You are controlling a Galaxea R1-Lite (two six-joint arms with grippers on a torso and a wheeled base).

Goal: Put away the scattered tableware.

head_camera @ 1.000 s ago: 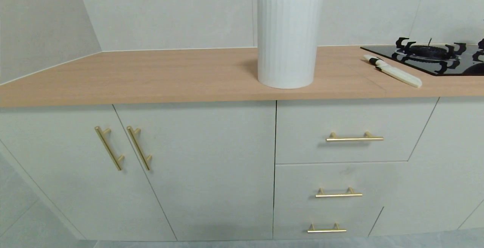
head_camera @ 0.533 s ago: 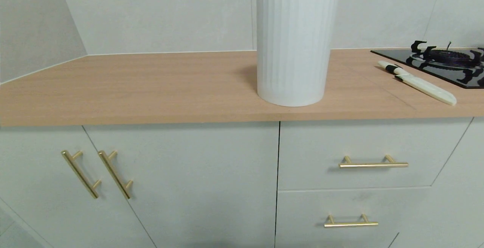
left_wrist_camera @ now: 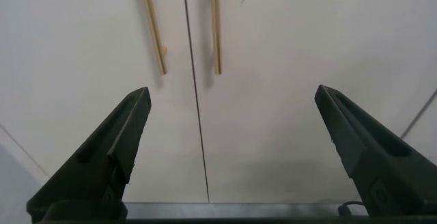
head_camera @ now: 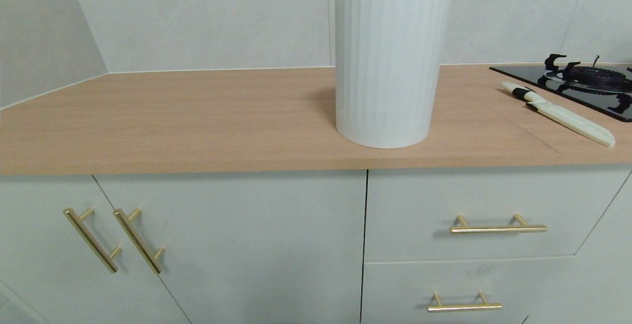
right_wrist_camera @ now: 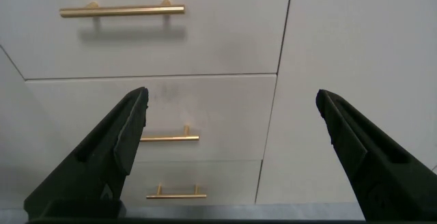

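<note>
Head view, bench [head_camera: 173,116]: wooden, set against a tiled wall, with pale cupboards below.
Head view, holder [head_camera: 387,62]: a tall white ribbed cylinder, stood upright on the bench near its front edge, above the seam between doors and drawers.
Head view, knife [head_camera: 558,114]: a cream knife with a black band at the handle, laid flat on the bench to the right of the holder and well apart from it. It is just beside the hob; the handle is turned toward the wall and the tip toward the front edge.
Head view, hob [head_camera: 587,79]: black glass with a black burner grate, set into the bench at the far right.
Head view, doors [head_camera: 222,245]: two, shut, each with a gold handle, under the left part of the bench.
Head view, drawers [head_camera: 484,200]: stacked under the right part, shut, with gold bars.
Left wrist view, left hand [left_wrist_camera: 232,95]: spread wide, nothing held, faced at the shut doors, whose two handles [left_wrist_camera: 215,26] are seen beyond the fingers.
Right wrist view, right hand [right_wrist_camera: 232,95]: spread wide, nothing held, faced at the shut drawers, three gold bars [right_wrist_camera: 121,9] seen one below the other.
</note>
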